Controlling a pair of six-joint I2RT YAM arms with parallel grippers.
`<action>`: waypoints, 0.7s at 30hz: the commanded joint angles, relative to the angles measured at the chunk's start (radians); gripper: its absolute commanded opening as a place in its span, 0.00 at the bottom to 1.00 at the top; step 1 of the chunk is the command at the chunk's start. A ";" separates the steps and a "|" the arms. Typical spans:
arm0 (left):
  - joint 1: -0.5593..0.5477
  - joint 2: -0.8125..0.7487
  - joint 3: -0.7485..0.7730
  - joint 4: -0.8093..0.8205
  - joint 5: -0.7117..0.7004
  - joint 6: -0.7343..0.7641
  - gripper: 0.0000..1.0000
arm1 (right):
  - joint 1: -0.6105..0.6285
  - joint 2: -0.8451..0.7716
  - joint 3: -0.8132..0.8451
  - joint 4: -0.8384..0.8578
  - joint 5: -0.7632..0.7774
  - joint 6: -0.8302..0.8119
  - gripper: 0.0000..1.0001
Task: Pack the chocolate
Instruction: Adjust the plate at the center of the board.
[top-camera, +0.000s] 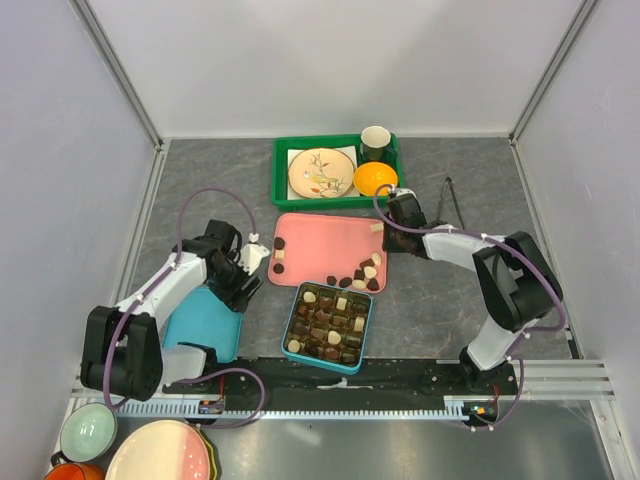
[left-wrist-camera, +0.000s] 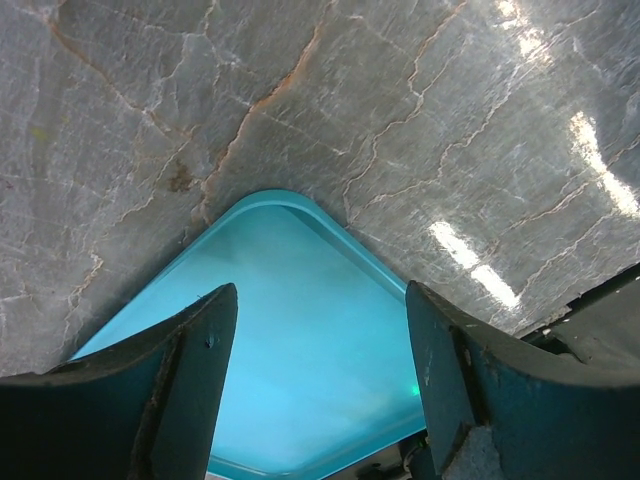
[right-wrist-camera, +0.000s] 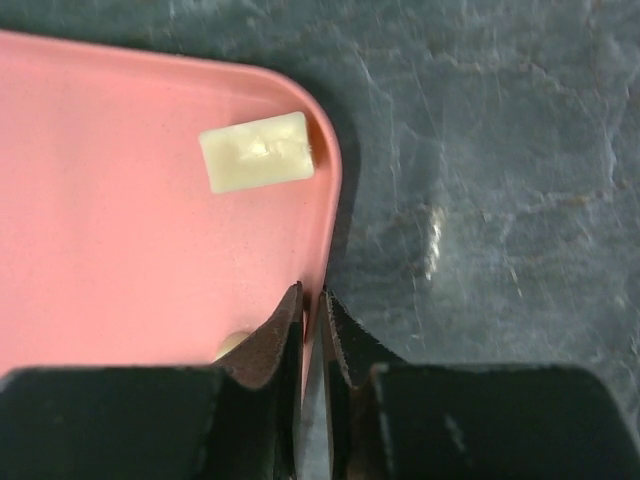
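Several pieces of chocolate (top-camera: 365, 275) lie on a pink tray (top-camera: 320, 235), and one cream-white square piece (right-wrist-camera: 256, 152) sits near its far right corner. A teal box (top-camera: 327, 325) in front of the tray holds many more pieces. My right gripper (right-wrist-camera: 312, 300) straddles the tray's right rim (right-wrist-camera: 328, 215), one finger inside and one outside, pinched on the edge. A cream piece (right-wrist-camera: 232, 345) peeks out beside the inner finger. My left gripper (left-wrist-camera: 320, 295) hangs open over the teal lid (left-wrist-camera: 290, 250), with nothing between its fingers.
A green tray (top-camera: 283, 170) at the back holds a patterned plate (top-camera: 321, 173), an orange (top-camera: 375, 179) bowl and a dark cup (top-camera: 376, 142). Black tongs (top-camera: 450, 200) lie at the back right. Bowls and a plate (top-camera: 160, 452) sit at the front left.
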 joint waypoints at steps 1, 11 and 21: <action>-0.019 0.008 0.011 0.020 0.013 0.008 0.74 | 0.002 0.076 0.091 0.004 0.031 -0.029 0.15; -0.061 0.044 -0.003 0.035 0.010 -0.021 0.58 | -0.015 0.088 0.134 0.004 0.111 -0.042 0.20; -0.077 0.128 0.007 0.066 0.013 -0.049 0.41 | -0.015 -0.065 0.110 0.047 0.120 -0.037 0.25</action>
